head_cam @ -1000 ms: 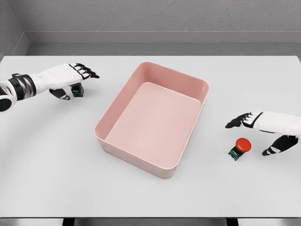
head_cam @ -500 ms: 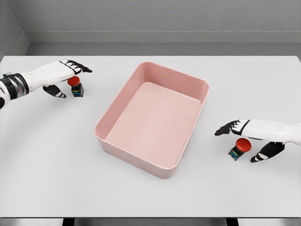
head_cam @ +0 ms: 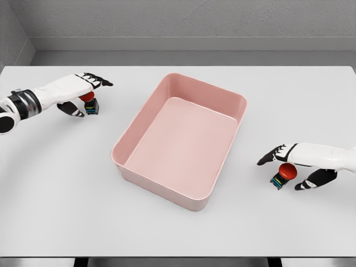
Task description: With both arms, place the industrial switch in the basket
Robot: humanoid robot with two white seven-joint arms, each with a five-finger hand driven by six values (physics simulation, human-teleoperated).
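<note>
Two industrial switches with red button caps stand on the white table. The left switch (head_cam: pixel 89 103) is at the far left, under the extended fingers of my left hand (head_cam: pixel 89 95), whose thumb hangs beside it. The right switch (head_cam: pixel 282 174) is at the right, between the spread fingers and the thumb of my right hand (head_cam: pixel 283 167). Both hands are open and hover closely around their switches without clasping them. The pink basket (head_cam: pixel 142 119) sits empty in the middle of the table, tilted diagonally.
The table's front edge (head_cam: pixel 178 257) runs along the bottom and a grey wall stands behind the table. Bare tabletop separates each switch from the basket's sides.
My right hand has slid left and down over the right switch, bracketing it. My left hand has drawn back slightly, uncovering the left switch's red cap. Neither switch has moved.
</note>
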